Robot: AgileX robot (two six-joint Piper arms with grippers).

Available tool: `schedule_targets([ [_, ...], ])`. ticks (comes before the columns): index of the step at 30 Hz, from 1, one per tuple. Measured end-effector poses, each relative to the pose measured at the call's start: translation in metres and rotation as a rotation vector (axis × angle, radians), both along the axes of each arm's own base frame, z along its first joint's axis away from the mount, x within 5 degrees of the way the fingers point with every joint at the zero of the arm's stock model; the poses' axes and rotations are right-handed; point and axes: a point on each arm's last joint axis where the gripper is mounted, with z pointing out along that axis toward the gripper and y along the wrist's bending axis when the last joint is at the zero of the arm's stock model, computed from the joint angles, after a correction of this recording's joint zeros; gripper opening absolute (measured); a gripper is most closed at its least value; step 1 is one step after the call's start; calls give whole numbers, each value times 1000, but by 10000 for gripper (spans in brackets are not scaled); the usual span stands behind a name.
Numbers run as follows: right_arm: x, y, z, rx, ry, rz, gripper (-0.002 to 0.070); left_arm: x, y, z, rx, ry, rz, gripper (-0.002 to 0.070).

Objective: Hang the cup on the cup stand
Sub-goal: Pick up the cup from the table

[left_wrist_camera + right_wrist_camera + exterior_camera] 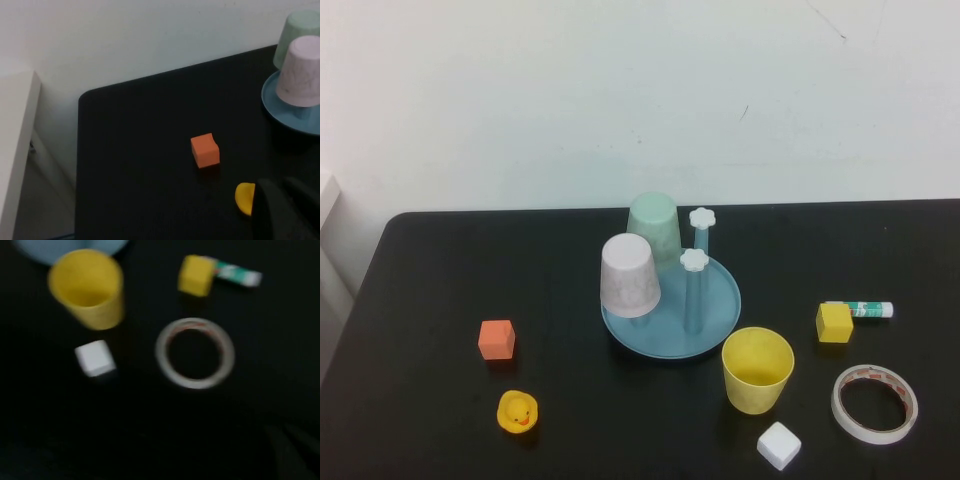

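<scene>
Grippers both clenched, holding nothing, neither in high view | left gripper [285, 210] above near-left table by duck [244, 198] | right gripper [290, 450] dim, over near-right table | yellow cup [757, 369] upright, just near-right of cup stand [720, 310] | tape ring [875, 402] right of cup

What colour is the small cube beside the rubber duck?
The cube is orange, seen best in the left wrist view, near the duck.
</scene>
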Motion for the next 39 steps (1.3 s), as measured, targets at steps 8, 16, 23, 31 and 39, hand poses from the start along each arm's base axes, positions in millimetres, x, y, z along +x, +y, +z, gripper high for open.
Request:
schedule_targets([
  [8, 97, 47, -48, 133, 172, 290, -1, 3, -1, 2, -31, -16, 3, -2],
  [16, 166, 104, -94, 93, 235, 412, -1, 3, -1, 2, -41, -17, 3, -2],
  [23, 205, 117, -128, 59, 298, 443, 119, 3, -2, 2, -75, -13, 2, -2],
  [31, 221, 121, -156, 71, 355, 404, 344, 2, -10, 5, -336, 17, -10, -1],
  [39, 223, 125, -177, 119, 407, 371, 230, 0, -21, 16, -798, 59, -23, 300],
])
